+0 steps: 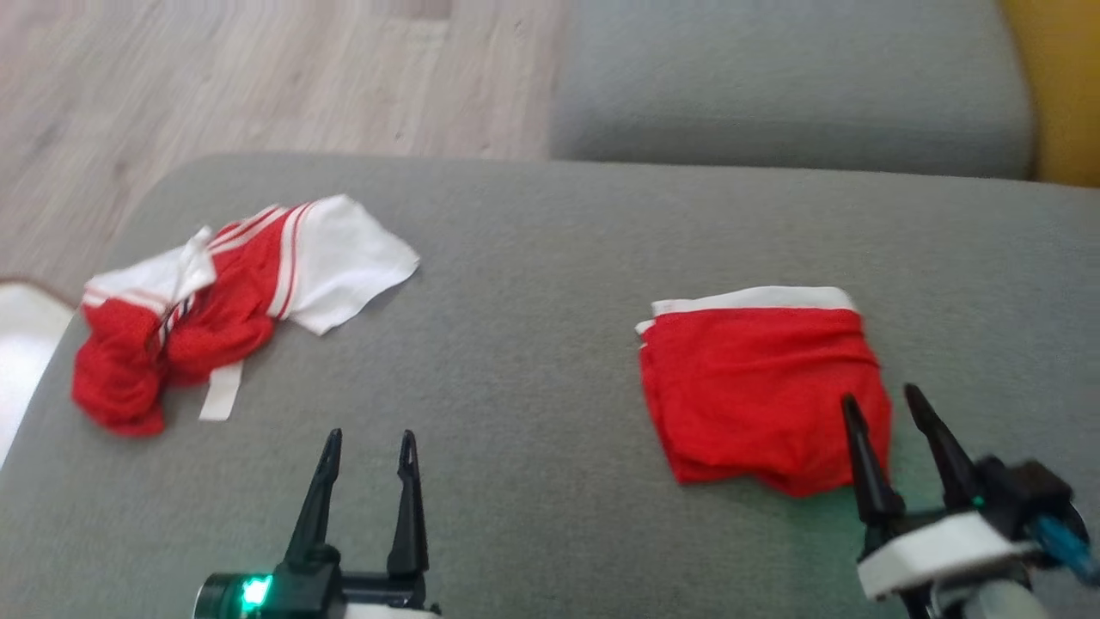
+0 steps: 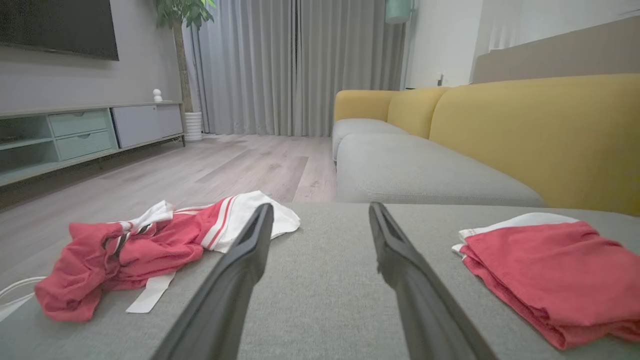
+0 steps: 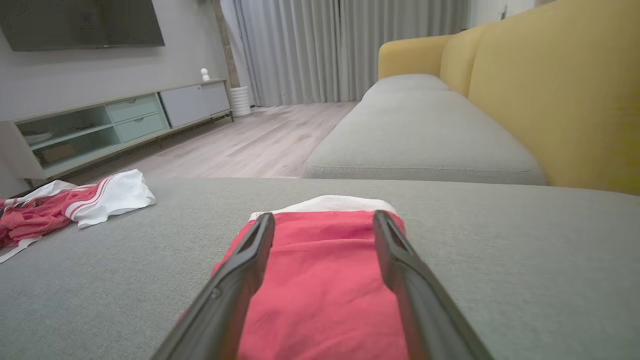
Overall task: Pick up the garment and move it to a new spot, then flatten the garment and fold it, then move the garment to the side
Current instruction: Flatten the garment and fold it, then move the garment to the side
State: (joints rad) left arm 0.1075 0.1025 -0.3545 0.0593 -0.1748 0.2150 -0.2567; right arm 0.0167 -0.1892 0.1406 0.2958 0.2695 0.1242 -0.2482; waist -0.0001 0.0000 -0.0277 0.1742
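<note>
- My right gripper (image 1: 881, 397) is open: its two dark fingers stand apart with nothing pinched between them.
- In the head view its fingertips lie over the near right corner of the folded red shorts (image 1: 756, 378). Whether they touch the cloth I cannot tell.
- In the right wrist view the red cloth lies flat under and between my right fingers, with the white waistband (image 3: 325, 204) at its far edge.
- The folded red shorts rest on the right half of the grey seat cushion (image 1: 533, 344). They sit back from its near edge and well short of its right edge, as a neat stack with the layers showing along the left side.
- My left gripper (image 1: 370, 443) is open too, fingers spread and empty. It hangs over bare cushion near the near edge, left of centre, and touches neither garment.
- A crumpled red-and-white garment (image 1: 198, 318) lies at the left edge of the same cushion, towards its far left corner and well apart from the shorts. A white sleeve with red stripes is spread to its right, and a white strip trails towards the near edge.
- Beyond the far edge are the wooden floor (image 1: 258, 77) and a second grey cushion (image 1: 791, 86).
- A yellow backrest (image 2: 540, 130) runs along the right side.
</note>
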